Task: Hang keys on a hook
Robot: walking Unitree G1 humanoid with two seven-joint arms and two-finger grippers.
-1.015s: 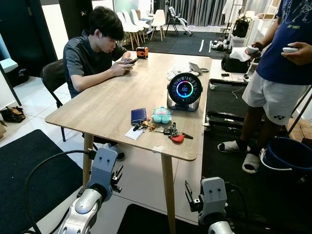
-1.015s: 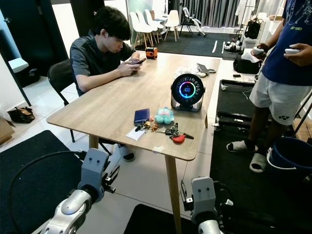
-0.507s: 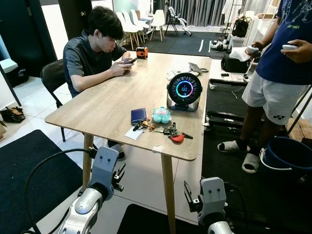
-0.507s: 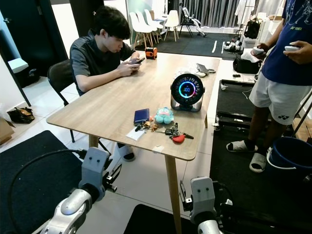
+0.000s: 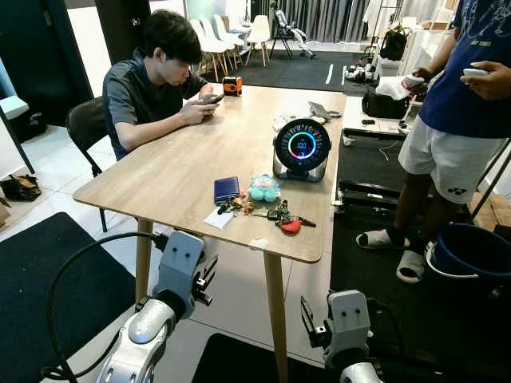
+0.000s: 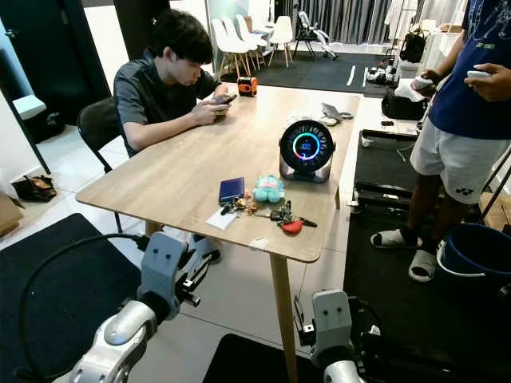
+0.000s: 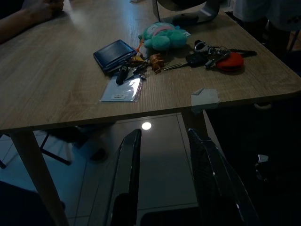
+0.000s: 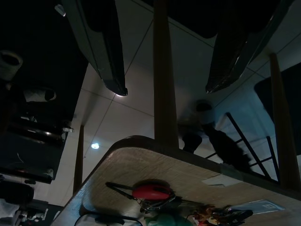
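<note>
The keys [image 5: 285,217] lie near the worktop [image 5: 176,171] edge. The left claw [image 7: 164,155], fingers apart, is best raised above them; the right claw [image 8: 164,66] seems parted too.

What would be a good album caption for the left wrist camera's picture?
Open left gripper hovering in front of the table edge, facing keys, a plush toy and a blue wallet.

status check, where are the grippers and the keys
Left gripper open, raised in front of wooden table edge. Right gripper open, low. Key bunch with red fob untouched near table's front edge. No hook seen.
</note>
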